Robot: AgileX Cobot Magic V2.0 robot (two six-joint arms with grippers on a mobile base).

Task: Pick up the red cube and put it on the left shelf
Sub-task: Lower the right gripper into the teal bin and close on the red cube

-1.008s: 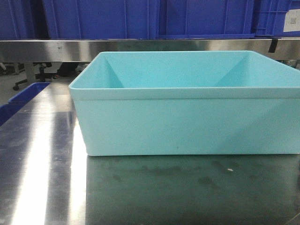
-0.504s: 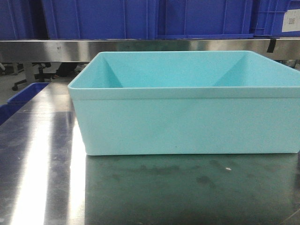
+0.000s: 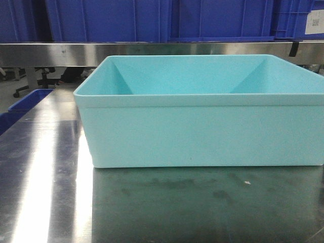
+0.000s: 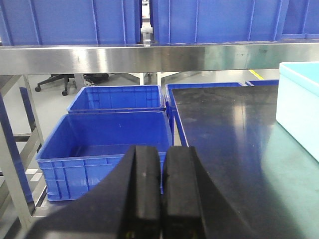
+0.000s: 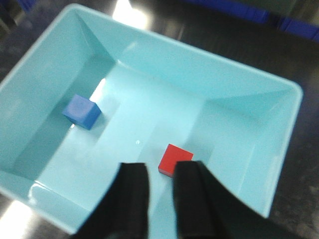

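1. While the small bright-red plastic cube (image 5: 175,159) lies flat on the floor of the pale teal plastic tub (image 5: 249,149), no part of the task is done: no grasp, no lift, no placing.
2. Right gripper (image 5: 160,181): black fingers spread and empty, hanging over the tub. The red cube is just beyond the fingertips, and contact is not evident. Judged: approach stage of the pick.
3. Small blue cube (image 5: 81,111): well apart from the red one, towards the tub's opposite wall.
4. Left gripper (image 4: 162,199): fingers pressed together on nothing, near the left edge of the glossy steel bench (image 3: 50,177), with open blue floor crates (image 4: 104,144) ahead.
5. Brushed stainless-steel left shelf (image 3: 152,50): deep-blue ribbed crates (image 3: 101,20) on it, no cube in view there.
6. Remaining: descend, close, lift, carry, release.
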